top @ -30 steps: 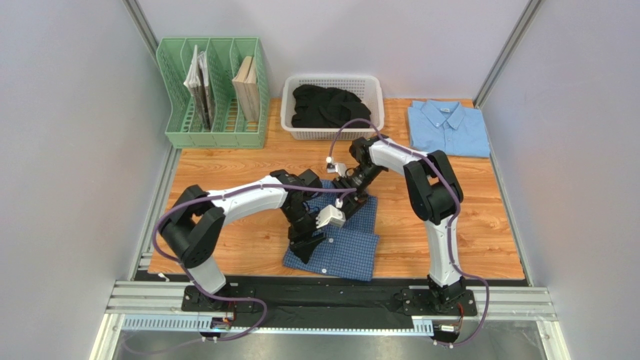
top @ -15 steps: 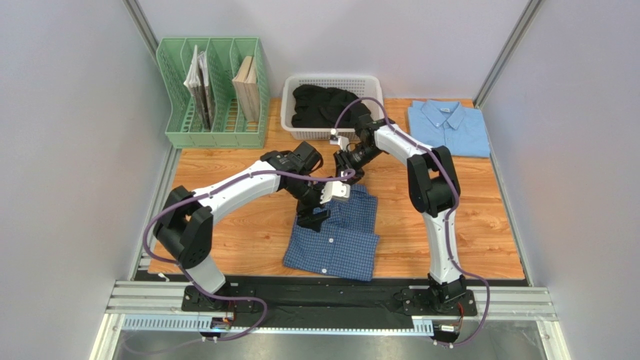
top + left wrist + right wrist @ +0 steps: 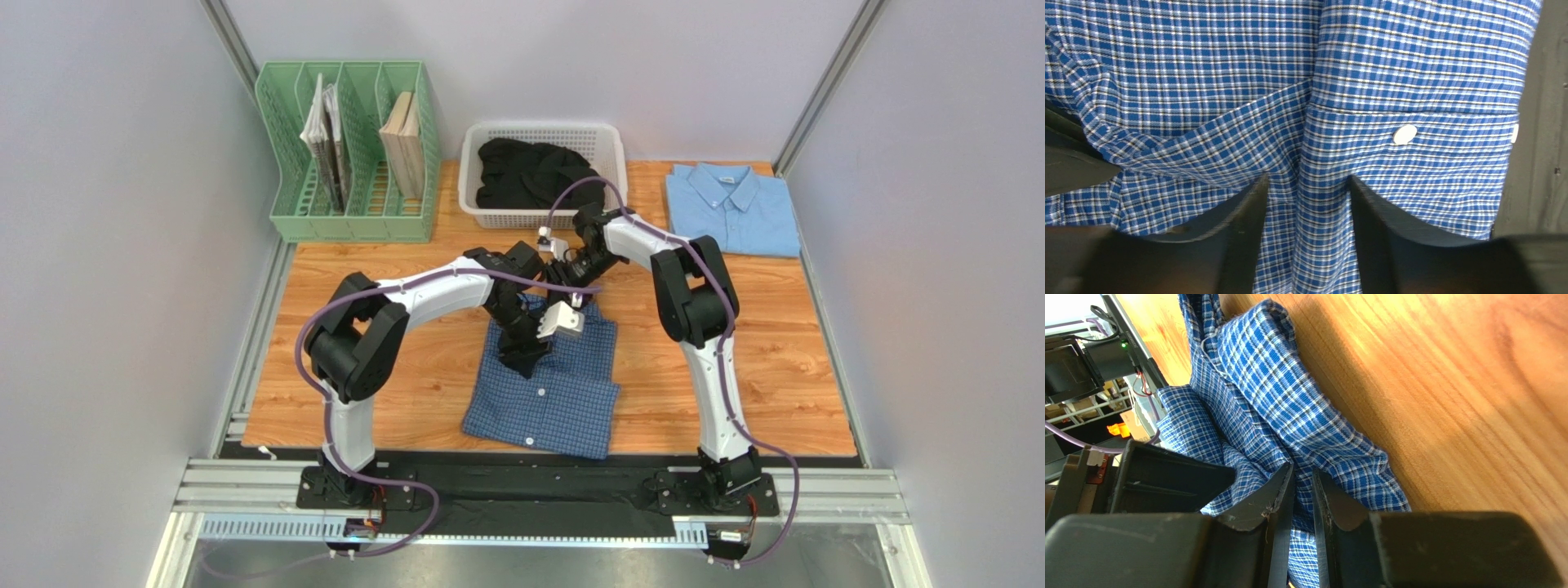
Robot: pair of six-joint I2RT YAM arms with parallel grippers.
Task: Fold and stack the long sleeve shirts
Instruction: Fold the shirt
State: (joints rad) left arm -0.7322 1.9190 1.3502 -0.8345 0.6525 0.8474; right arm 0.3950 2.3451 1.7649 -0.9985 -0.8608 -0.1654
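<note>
right gripper (image 3: 1303,470) is pinched shut on far edge of dark checked shirt (image 3: 558,398), laid on table (image 3: 761,368). left gripper (image 3: 1308,184) is held part-open, pressed on its cloth. Versus a second earlier: right gripper is shifted toward basket (image 3: 491,218).

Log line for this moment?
left gripper: open over checked shirt | right gripper: shut on checked shirt | light blue shirt: folded, far right

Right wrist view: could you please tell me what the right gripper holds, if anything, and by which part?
The right gripper pinches the dark blue checked shirt by a bunched fold at its edge.
</note>
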